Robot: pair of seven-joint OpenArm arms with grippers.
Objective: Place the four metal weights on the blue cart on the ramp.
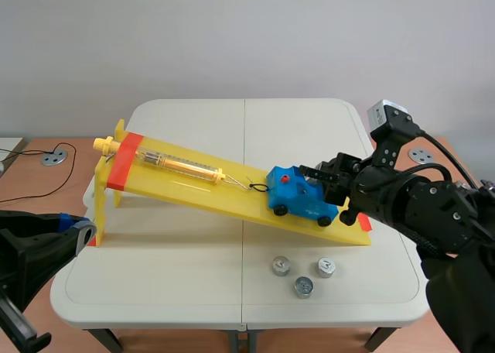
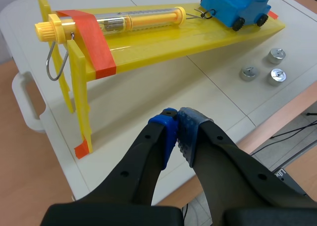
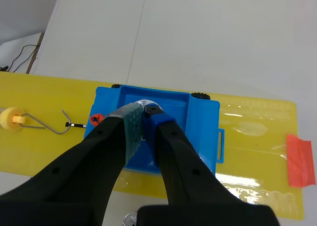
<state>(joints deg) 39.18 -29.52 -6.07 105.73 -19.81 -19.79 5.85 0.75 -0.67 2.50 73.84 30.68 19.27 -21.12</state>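
Three round metal weights (image 1: 303,287) on table (image 1: 155,275), right fingers (image 3: 131,127) pinching fourth weight (image 3: 147,103) over blue cart (image 3: 203,119), left fingers (image 2: 167,132) closed, empty.

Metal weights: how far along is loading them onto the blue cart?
Done: no weight is seen resting loose in the blue cart. In hand: the right gripper, shut on one metal weight, is over the cart's tray. Left: three weights lie on the table beside the yellow ramp.

Shining bright and even from overhead, throwing soft, faint shadows beneath the ramp (image 1: 186,184) onto the white desk (image 1: 155,268), glinting in pale patches off the ramp's glossy yellow surface near the blue cart (image 3: 203,114).
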